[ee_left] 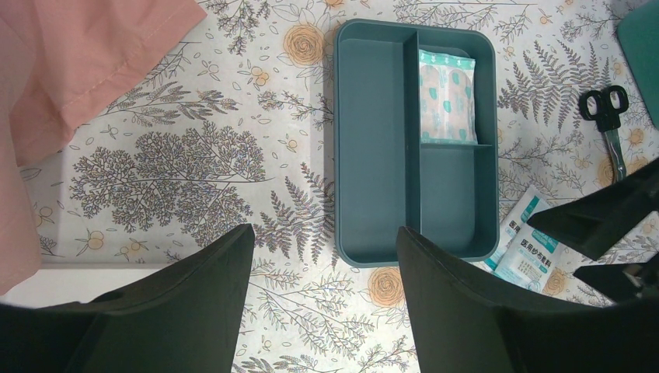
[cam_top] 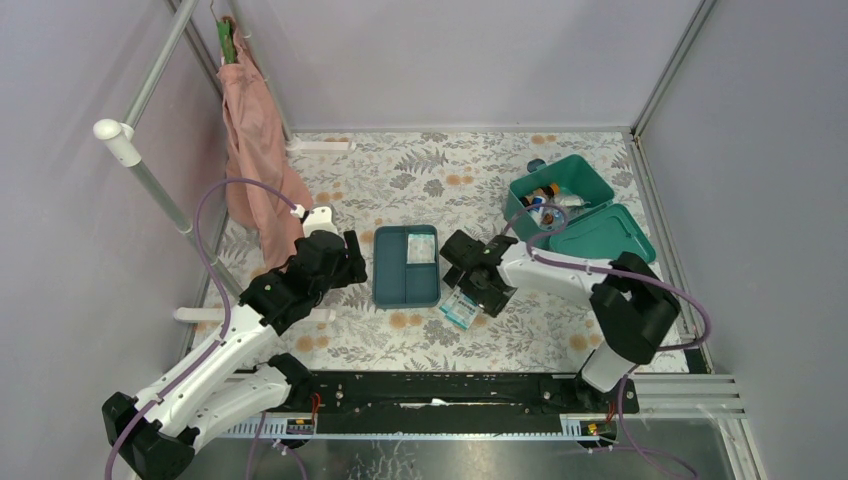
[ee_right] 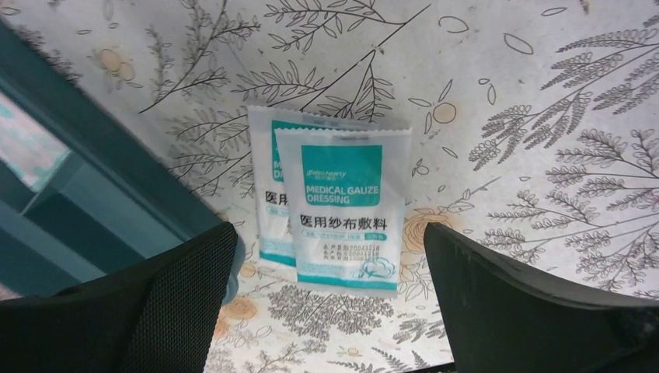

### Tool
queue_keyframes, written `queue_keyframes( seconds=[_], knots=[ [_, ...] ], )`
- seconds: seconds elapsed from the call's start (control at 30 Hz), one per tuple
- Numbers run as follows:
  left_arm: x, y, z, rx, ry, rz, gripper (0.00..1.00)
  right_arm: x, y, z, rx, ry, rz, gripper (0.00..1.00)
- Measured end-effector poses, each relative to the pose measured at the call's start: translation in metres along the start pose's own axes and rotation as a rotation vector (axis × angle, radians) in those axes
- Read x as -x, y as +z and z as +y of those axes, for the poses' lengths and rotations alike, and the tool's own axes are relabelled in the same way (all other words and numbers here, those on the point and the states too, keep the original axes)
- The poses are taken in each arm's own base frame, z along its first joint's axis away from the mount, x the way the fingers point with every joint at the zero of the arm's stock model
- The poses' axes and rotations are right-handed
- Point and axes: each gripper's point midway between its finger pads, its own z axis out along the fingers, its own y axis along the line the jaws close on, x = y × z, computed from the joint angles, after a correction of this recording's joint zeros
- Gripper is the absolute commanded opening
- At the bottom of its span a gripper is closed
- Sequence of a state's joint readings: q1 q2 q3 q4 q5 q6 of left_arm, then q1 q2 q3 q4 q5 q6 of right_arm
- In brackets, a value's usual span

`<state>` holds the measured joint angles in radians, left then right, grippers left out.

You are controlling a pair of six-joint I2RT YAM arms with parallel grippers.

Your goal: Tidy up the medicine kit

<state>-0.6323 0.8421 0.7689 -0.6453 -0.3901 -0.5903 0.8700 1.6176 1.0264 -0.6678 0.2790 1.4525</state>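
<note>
Teal-green medicine kit [cam_top: 592, 180] is sitting far right, lid open (rigid, likely light; take its rim), while the right gripper [ee_right: 330, 233] is hovering spread over gauze packets [ee_right: 342, 210]; the left gripper [ee_left: 325, 241] is gaping too.

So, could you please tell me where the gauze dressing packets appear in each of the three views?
Top external: the gauze dressing packets lie just below centre, off the lower right corner of the divided tray.
Left wrist: lower right, beside the tray's near right corner.
Right wrist: centre of the picture, tray wall at left.
Shared landmark: the divided tray.
</note>
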Motion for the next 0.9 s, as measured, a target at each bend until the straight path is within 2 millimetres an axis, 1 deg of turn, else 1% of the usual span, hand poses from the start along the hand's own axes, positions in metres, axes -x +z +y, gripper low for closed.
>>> queue_keyframes(
  seconds=[0.13, 0.23, 0.37, 0.67, 0.9],
  knots=[
    [0.000, 0.000, 0.000, 0.000, 0.000, 0.000, 0.76, -0.008, 0.015, -0.003, -0.053, -0.022, 0.008, 1.00],
    [0.000, 0.000, 0.000, 0.000, 0.000, 0.000, 0.76, -0.011, 0.021, -0.007, -0.074, -0.030, 0.014, 1.00],
    [0.000, 0.000, 0.000, 0.000, 0.000, 0.000, 0.76, -0.012, 0.024, -0.006, -0.077, -0.044, 0.019, 1.00],
    [0.000, 0.000, 0.000, 0.000, 0.000, 0.000, 0.76, -0.017, 0.026, 0.004, -0.080, -0.101, 0.022, 0.99],
    [0.000, 0.000, 0.000, -0.001, 0.000, 0.000, 0.76, -0.021, 0.026, 0.005, -0.099, -0.125, 0.022, 0.97]
  ],
)
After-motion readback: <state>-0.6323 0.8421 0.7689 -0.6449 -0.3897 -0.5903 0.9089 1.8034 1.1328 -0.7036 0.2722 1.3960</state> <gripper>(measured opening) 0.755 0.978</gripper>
